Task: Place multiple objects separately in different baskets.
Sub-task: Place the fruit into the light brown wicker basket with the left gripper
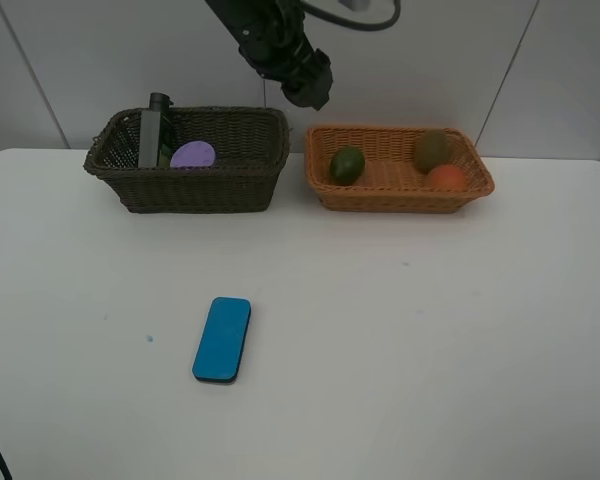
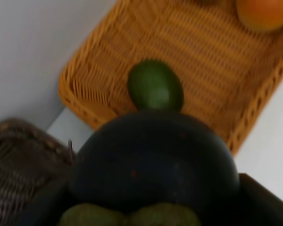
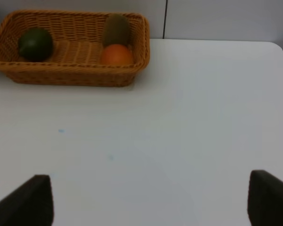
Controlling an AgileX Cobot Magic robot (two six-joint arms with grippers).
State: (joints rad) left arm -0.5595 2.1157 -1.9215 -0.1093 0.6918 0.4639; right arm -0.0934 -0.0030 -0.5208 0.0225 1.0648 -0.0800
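The left tool (image 1: 308, 88) hangs between the two baskets, pinching the dark mangosteen (image 2: 153, 160) (bound, I would guess, for the orange-tan basket (image 1: 325, 190), where the green fruit (image 1: 347, 165), kiwi (image 1: 431, 150) and peach (image 1: 445, 178) lie). The dark basket (image 1: 180, 190) holds the bottle (image 1: 156, 132) and purple-lidded tub (image 1: 193, 155). The blue eraser (image 1: 222, 339) still waits on the bench (image 1: 430, 350), and the right tool (image 3: 151, 200) stands spread and empty.

White table (image 1: 460, 350), few tiny blue specks on it; pale panelled wall (image 1: 70, 50) w/ seams behind.

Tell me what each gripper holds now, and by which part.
Left gripper holds the round dark mangosteen by its sides. Right gripper is open, empty.
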